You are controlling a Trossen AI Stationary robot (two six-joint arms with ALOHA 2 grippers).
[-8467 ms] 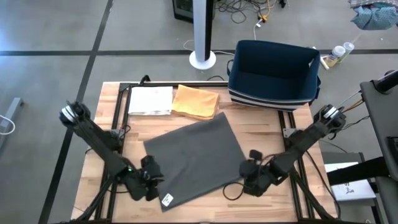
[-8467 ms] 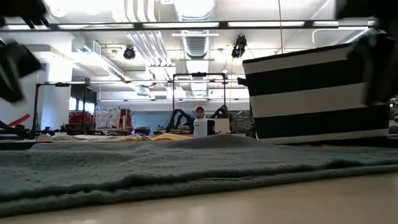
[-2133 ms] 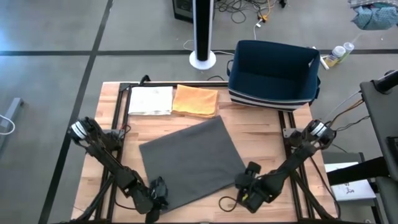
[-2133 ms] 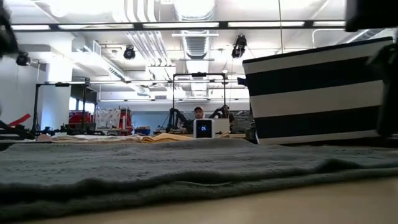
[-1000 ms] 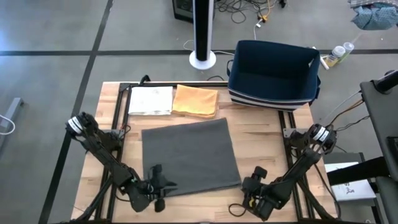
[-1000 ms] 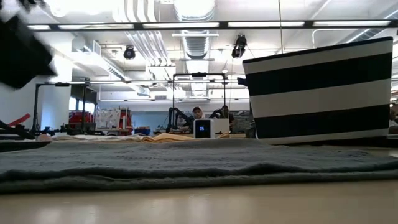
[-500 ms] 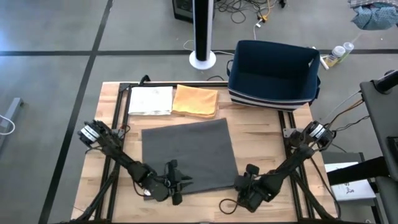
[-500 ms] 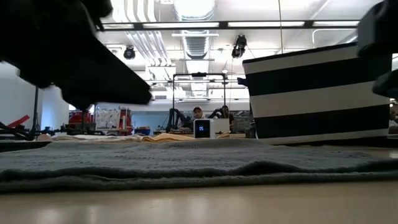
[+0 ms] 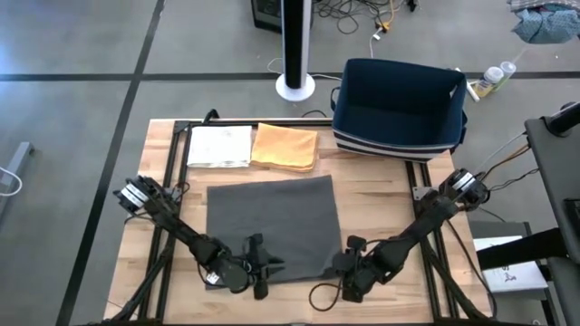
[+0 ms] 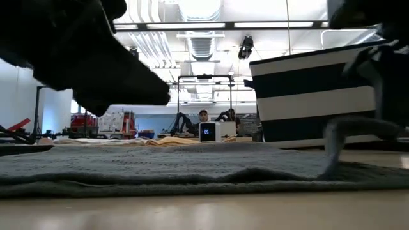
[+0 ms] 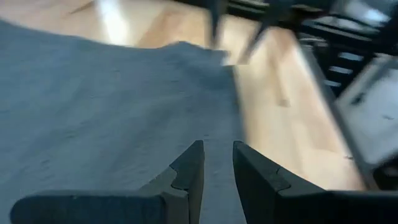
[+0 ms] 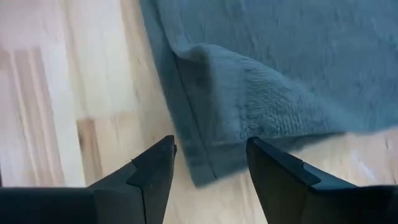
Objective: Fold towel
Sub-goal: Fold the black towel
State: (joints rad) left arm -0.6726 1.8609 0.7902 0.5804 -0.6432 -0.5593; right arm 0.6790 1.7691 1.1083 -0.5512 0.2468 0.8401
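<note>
Lying flat, grey towel (image 9: 272, 226), long axis left-to-right; right claw (image 9: 339, 268) released; left claw (image 9: 269, 266) narrowly parted.

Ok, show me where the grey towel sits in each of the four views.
High view: grey towel flat at the table's centre.
Low view: it fills the foreground, edge-on.
Left wrist view: it spreads beyond the left pincer.
Right wrist view: its turned-up corner lies ahead of the right pincer.
Shared landmark: the towel's front edge.
</note>
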